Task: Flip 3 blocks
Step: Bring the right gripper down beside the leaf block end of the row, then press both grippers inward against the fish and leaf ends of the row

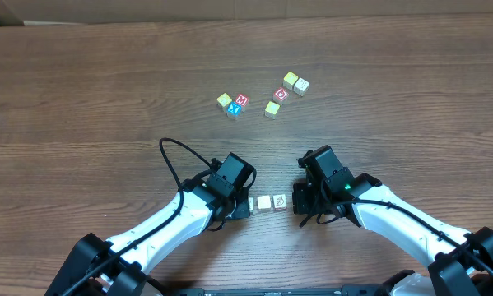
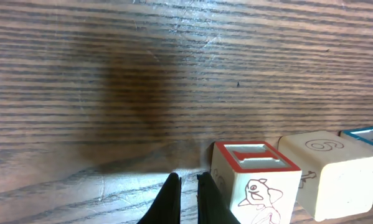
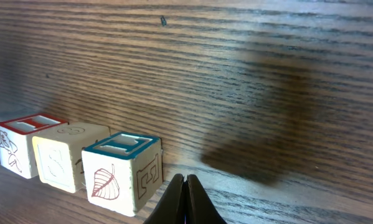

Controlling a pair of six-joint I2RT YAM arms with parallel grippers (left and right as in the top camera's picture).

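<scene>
The left pincer [image 2: 187, 182] and right pincer [image 3: 184, 182] are both pinched narrow, holding nothing. The three blocks [image 1: 264, 203] sit in a row on the counter [image 1: 106, 90] between them, just beside each pincer's tips.

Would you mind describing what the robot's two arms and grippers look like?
The left arm and right arm are smooth white tubes with black joints and boxy black wrist housings. A black cable loops out from the left one; a small green light glows on the right. The left gripper and right gripper have slim, black, tapering fingers.
</scene>
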